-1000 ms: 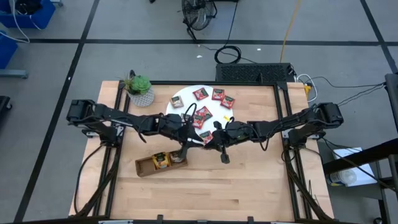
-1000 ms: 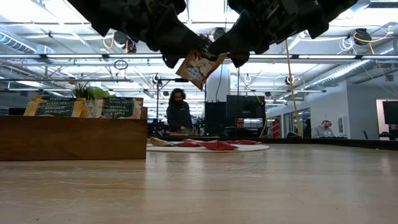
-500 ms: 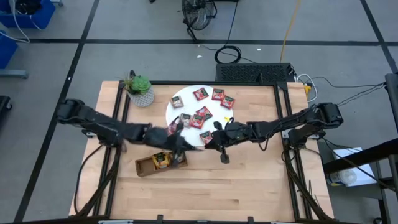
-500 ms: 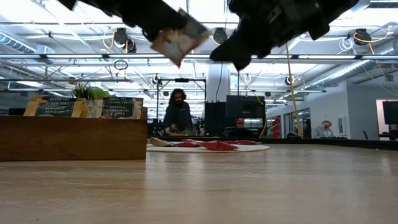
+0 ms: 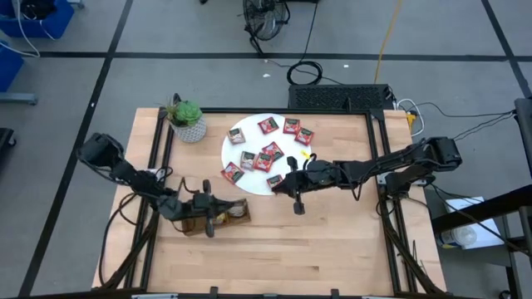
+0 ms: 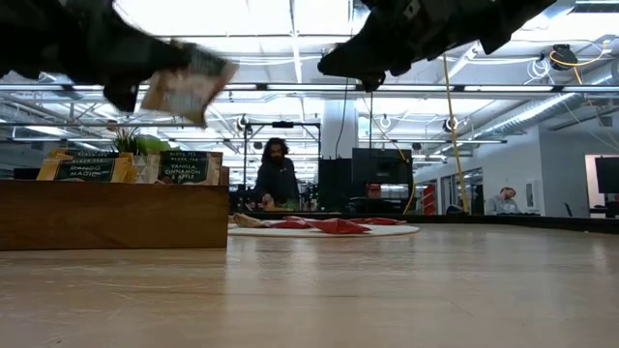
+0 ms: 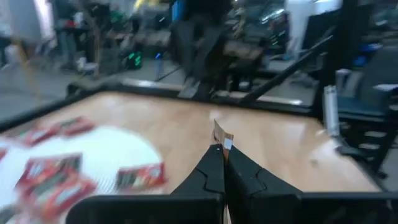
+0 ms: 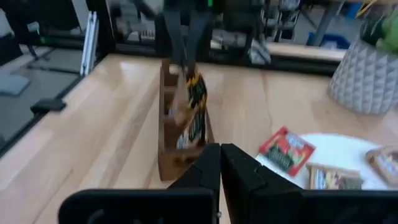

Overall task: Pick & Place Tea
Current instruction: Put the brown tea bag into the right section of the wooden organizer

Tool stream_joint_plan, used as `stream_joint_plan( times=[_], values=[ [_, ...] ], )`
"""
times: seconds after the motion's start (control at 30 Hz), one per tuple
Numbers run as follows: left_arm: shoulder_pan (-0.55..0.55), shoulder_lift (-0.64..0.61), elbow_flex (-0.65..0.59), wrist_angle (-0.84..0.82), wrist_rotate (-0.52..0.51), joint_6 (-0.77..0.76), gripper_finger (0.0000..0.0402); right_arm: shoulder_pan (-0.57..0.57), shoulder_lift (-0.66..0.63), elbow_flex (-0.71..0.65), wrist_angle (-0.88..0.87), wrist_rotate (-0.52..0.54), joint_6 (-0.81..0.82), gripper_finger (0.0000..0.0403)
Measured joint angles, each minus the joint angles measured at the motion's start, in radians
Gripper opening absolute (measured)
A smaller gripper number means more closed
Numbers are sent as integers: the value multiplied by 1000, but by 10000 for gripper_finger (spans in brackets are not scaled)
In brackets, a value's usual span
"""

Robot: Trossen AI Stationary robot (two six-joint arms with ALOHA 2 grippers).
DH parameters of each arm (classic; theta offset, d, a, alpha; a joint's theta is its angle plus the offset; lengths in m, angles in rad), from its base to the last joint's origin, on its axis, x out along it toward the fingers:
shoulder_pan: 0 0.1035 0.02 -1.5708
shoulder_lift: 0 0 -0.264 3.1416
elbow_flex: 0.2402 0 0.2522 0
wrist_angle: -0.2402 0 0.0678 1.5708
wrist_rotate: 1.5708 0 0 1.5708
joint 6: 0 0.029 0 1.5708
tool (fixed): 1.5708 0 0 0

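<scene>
Tea sachets, small flat squares of red, orange-yellow and grey-brown foil-like paper, are the work here, and one of them [image 6: 186, 89] is clamped by its edge in the left tool [image 7: 222, 163], whose fingers are pressed together on it. Seen from above, that tool [image 5: 208, 223] sits at about seven o'clock on the light wooden counter [image 5: 332, 257], right over the long brown wooden three-compartment tray [image 5: 193, 224], so the sachet hangs above the tray, not yet set in. Two sachets with dark labels already stand upright in the tray [image 6: 116, 213].

From its thin edge-on look in the left wrist view [image 7: 222, 138], the sachet is probably very light, limp and a bit slick; it could twist or slip in a loose pinch, though a firm one will not hurt it. Holding it by a corner or one edge seems best, leaving most of it free to slide down between the tray walls.

Nearer the centre, the right tool [image 5: 293, 188] hovers with its fingers together and nothing between them, just at the five o'clock rim of the round white disc [image 5: 249, 124]. Farther back, the loose sachets [image 5: 272, 151] lie flat on that disc, mostly red. They would need a tip worked under an edge. At ten o'clock stands a small green potted plant [image 5: 187, 119].
</scene>
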Motion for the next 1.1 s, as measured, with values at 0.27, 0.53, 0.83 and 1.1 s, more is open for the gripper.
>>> stream_joint_plan(
  times=[0.27,0.53,0.83,1.1],
  values=[
    [4,102,17,-1,12,-6,1,0,0,0,41,52,10,1],
    [30,201,17,7,33,-15,0,0,0,0,53,52,10,1],
    [35,232,17,4,57,0,1,0,0,0,53,52,10,0],
    [35,231,17,4,44,22,64,0,0,0,53,52,11,0]
  ],
)
